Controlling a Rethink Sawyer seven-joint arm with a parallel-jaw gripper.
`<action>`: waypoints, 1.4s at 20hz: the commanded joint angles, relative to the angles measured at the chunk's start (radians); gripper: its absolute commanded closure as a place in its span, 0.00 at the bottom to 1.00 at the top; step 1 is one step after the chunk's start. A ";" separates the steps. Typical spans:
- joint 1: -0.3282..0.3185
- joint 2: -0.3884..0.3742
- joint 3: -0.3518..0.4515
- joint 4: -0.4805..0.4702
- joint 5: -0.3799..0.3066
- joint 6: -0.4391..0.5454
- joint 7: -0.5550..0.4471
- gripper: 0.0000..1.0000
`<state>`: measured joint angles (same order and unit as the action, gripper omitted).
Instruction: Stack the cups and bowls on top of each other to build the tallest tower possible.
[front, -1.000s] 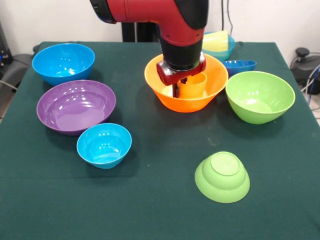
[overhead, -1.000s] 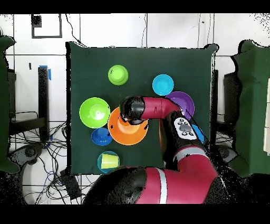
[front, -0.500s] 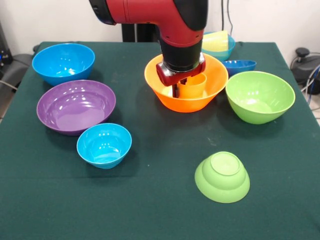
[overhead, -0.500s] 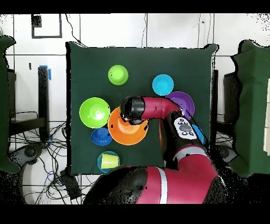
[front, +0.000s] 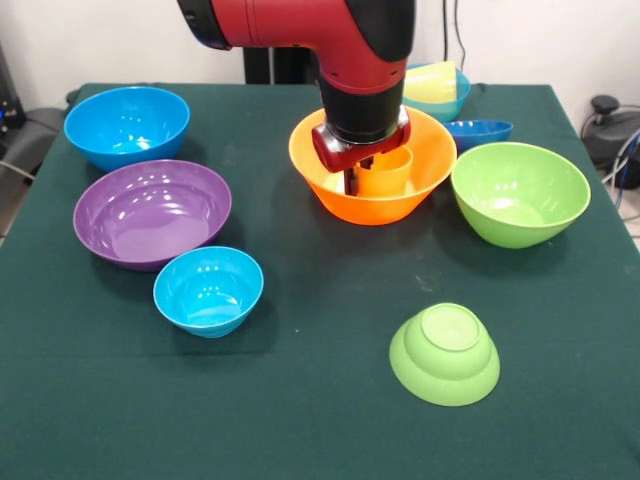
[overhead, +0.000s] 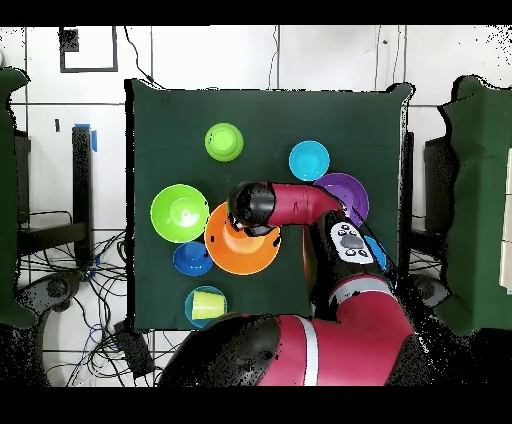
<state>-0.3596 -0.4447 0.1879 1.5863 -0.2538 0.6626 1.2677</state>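
My gripper (front: 360, 180) reaches down into the large orange bowl (front: 425, 170) at the table's far middle. The orange cup (front: 388, 172) stands upright in that bowl, right against the gripper. The arm's head hides the grip in the overhead view (overhead: 250, 210), where the orange bowl (overhead: 240, 252) shows below it. The pale yellow cup (front: 432, 82) sits in a light blue small bowl (front: 458, 104) behind the orange bowl. A dark blue small bowl (front: 480, 131) lies beside it. The large lime bowl (front: 520, 192) stands to the right.
The purple bowl (front: 152, 212), the large blue bowl (front: 127, 125) and a small light blue bowl (front: 208, 290) stand on the left. A small lime bowl (front: 445, 353) lies upside down at the front right. The green table (front: 320, 420) ends near the front.
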 joint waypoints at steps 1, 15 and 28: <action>-0.008 0.021 0.031 -0.053 -0.078 0.071 -0.041 1.00; -0.012 0.020 0.008 -0.057 -0.085 0.126 -0.050 1.00; -0.010 0.025 0.015 -0.067 -0.104 0.149 -0.041 1.00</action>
<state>-0.3638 -0.4434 0.1756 1.5766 -0.2870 0.7433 1.2677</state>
